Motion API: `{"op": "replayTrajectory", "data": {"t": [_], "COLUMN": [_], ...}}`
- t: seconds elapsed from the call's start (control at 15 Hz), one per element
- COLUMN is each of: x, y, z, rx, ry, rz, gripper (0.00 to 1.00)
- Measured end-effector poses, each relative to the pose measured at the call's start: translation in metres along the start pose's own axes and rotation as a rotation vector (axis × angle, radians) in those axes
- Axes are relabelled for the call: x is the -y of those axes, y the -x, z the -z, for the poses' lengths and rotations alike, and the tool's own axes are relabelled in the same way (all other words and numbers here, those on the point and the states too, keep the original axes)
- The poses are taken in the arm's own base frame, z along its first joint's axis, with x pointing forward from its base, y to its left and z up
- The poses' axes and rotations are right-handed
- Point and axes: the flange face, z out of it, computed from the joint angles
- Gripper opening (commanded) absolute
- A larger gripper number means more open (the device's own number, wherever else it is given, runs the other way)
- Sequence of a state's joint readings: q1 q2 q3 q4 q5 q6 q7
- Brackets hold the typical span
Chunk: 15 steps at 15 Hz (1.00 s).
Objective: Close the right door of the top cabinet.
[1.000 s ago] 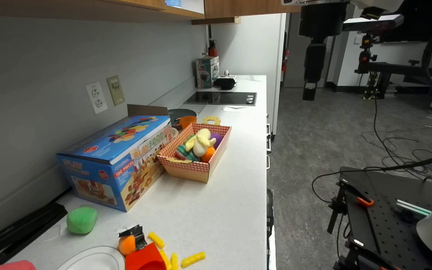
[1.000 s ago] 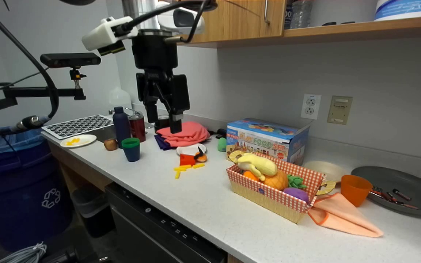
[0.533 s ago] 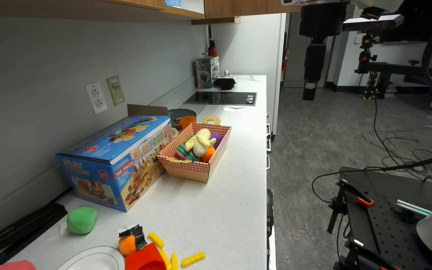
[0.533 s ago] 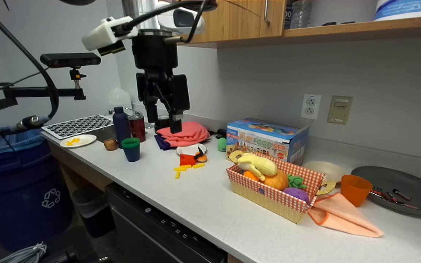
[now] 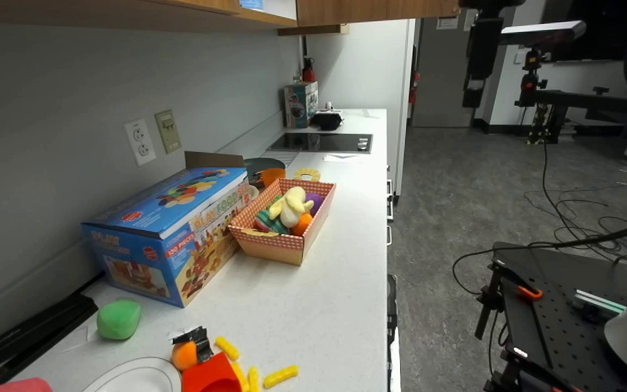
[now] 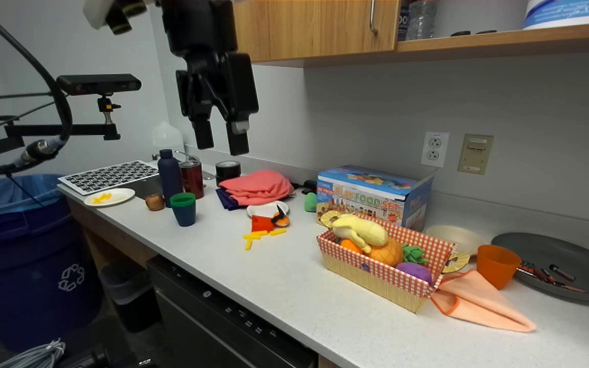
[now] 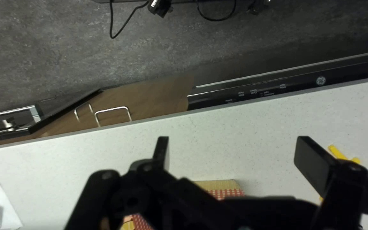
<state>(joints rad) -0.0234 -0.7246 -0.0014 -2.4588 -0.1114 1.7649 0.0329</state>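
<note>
The top cabinet is light tan wood, with its underside [image 5: 101,16] along the top of an exterior view. Its right door [image 5: 340,11] shows there as a tan strip standing out from the cabinet, open. In an exterior view the cabinet's left door [image 6: 320,30], with a metal handle, is shut, and the compartment on its right is open; the right door is out of view there. My gripper [image 5: 474,95] hangs fingers down below and past the door strip's far end, apart from it. It also shows in an exterior view [image 6: 221,138] and is open and empty in the wrist view [image 7: 235,153].
A blue box [image 5: 166,218] and a checked basket [image 5: 292,228] of toy food stand on the white countertop [image 5: 340,305]. Bottles [image 6: 421,20] and a white tub [image 6: 570,13] sit inside the open compartment. A camera on a stand [image 6: 99,84] is near the arm.
My gripper has risen; it shifts a little right in an exterior view and slightly left in an exterior view. More of the door strip shows. The door and counter objects have not moved.
</note>
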Motion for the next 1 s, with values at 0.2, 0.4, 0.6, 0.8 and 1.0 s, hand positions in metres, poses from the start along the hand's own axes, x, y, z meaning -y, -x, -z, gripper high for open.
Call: {"op": "replayTrajectory", "data": {"t": [0.2, 0.4, 0.6, 0.8, 1.0], "x": [-0.017, -0.025, -0.025, -0.025, -0.035], "y": [0.019, 0.031, 0.032, 0.031, 0.032], "z": [0.039, 0.058, 0.059, 0.058, 0.068], "rx": [-0.055, -0.101, -0.104, -0.102, -0.129], "ry": [0.038, 0.053, 0.054, 0.054, 0.082], "rz": [-0.032, -0.051, -0.053, -0.053, -0.093], "gripper": [1.0, 1.0, 1.0, 1.0, 1.0]}}
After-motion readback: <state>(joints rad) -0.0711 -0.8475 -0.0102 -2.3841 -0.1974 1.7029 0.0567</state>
